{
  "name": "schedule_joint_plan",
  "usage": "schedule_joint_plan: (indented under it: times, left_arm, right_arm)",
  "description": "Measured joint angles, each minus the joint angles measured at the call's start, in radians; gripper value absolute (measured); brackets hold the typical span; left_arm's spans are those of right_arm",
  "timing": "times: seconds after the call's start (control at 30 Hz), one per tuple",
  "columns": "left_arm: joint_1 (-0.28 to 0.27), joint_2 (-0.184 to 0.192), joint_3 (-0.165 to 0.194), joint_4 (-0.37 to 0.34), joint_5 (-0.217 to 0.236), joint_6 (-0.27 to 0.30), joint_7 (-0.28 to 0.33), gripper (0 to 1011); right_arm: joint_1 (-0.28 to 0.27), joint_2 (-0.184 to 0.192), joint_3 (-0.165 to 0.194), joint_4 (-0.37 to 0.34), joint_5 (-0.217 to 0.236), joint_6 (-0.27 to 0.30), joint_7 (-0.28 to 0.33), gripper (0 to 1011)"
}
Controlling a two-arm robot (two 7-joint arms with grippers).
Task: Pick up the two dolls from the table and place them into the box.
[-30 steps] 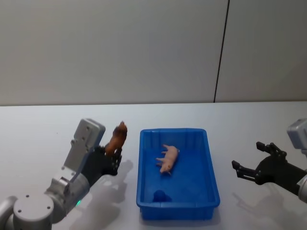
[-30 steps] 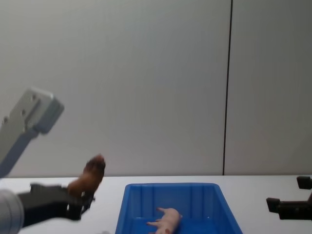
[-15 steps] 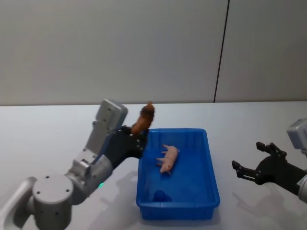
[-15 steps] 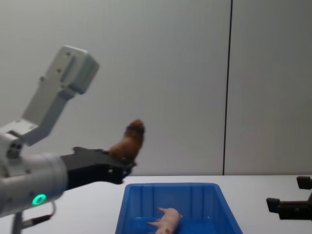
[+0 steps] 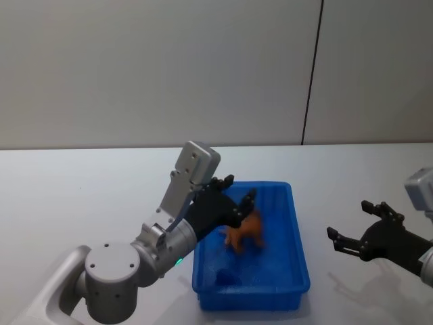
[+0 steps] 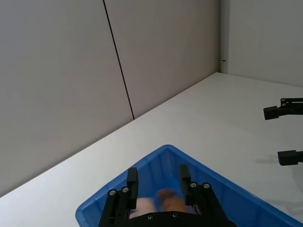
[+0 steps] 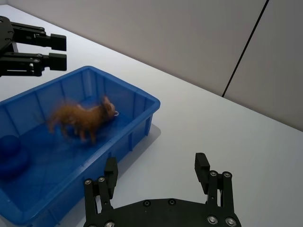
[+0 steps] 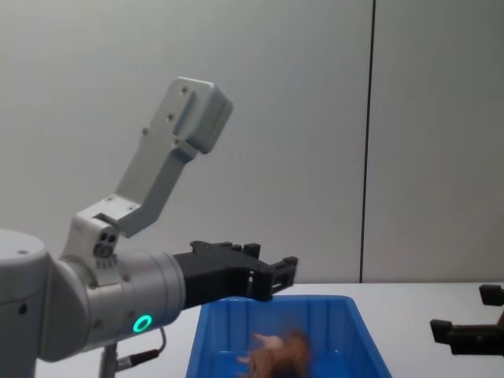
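White tabletop (image 5: pixel 67 183) spans my view, plain grey wall behind. Blue box (image 5: pixel 291 261) sits on it centre-front, long side running away from me, ribbed inner walls visible in the right wrist view (image 7: pixel 137 106).

My left arm reaches in from the lower left, grey housing raised, green light on the joint. Left tool (image 5: pixel 238 200) hangs over the box's near-left part, above the rim, fingers (image 8: pixel 279 266) about half open, nothing between them. The left wrist view confirms it: both fingers (image 6: pixel 132 178) apart, box interior below.

Right tool (image 5: pixel 352 227) sits right of the box, well apart from it, low over the tabletop, spread wide and empty. In the right wrist view both its fingers (image 7: pixel 202 164) stand apart with bare tabletop between.

Reddish-brown doll (image 5: pixel 247 231) is inside the box, near the middle, motion-blurred, clear of the left tool. The right wrist view shows it (image 7: pixel 80 120) standing-ish on four legs, blurred; I can't tell if it touches the floor of the box.

Pale pink pig doll (image 8: pixel 264 345) is mostly hidden behind the brown one; I catch only a pale patch in the chest view and a pinkish blur between the left fingers in the wrist view (image 6: pixel 144 204). It's inside the box, just beside the brown doll.
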Motion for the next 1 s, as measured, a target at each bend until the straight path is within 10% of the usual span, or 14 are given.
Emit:
schedule_joint_plan:
  times: [0.6,1.0]
  left_arm:
    - [0.008,0.023,-0.024,-0.048,0.008,-0.042,0.046,1001]
    - [0.044,0.095,-0.084,-0.132,0.001,-0.066,0.131,1001]
  right_arm:
    - [0.0,0.0,0.0,0.0,0.0,0.0,0.0,1001]
    - [0.0,0.0,0.0,0.0,0.0,0.0,0.0,1001]
